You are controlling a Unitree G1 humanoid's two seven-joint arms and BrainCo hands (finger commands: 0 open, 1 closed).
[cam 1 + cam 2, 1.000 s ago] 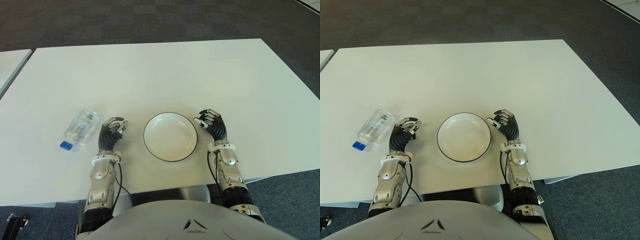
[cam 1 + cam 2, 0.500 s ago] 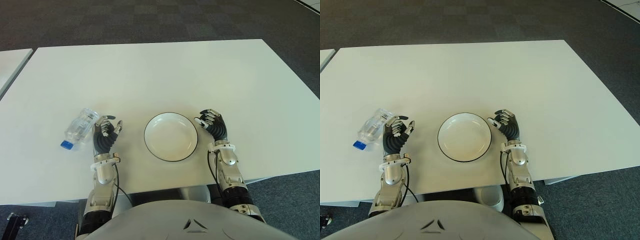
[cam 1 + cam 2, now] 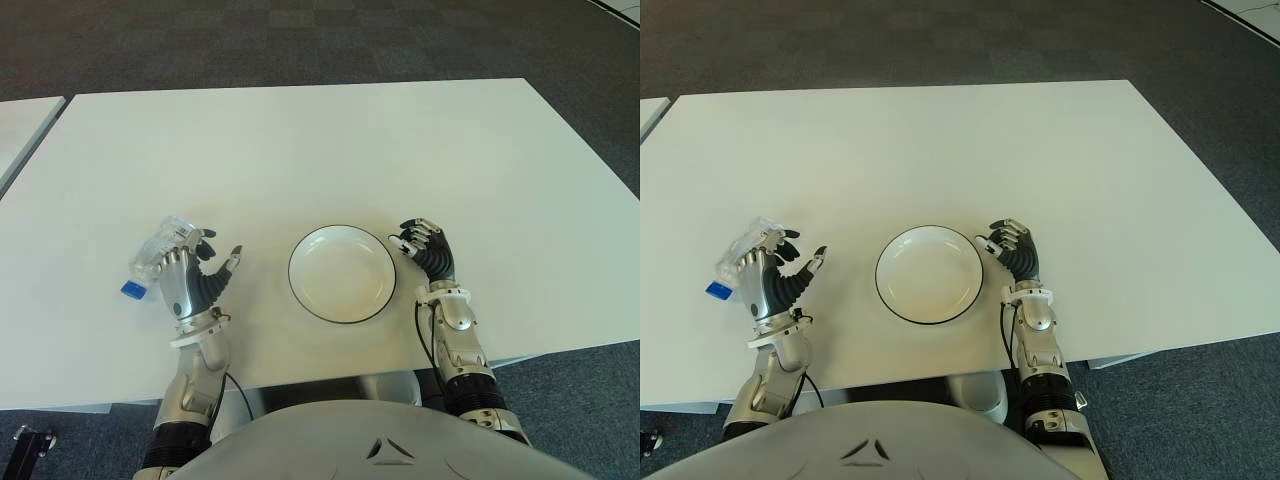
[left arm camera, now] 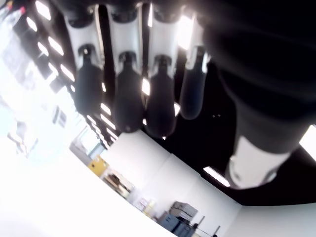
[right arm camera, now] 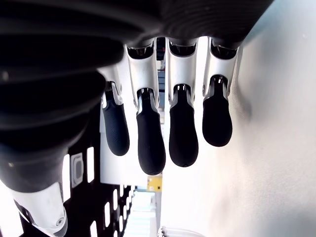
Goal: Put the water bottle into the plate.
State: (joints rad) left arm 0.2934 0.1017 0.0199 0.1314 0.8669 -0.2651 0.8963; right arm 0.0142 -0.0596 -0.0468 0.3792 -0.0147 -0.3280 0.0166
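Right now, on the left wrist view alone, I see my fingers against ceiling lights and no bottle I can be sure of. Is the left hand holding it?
Observer: No. The left hand is only slightly open and holds nothing. The water bottle lies on its side on the table, at the hand's left; I cannot tell if they touch.
Operator: Which way does the cap point?
Observer: The blue cap points toward the table's near edge and slightly left.
Operator: And the plate?
Observer: The plate is empty, to the right of the left hand, with the idle right hand beside its right rim.
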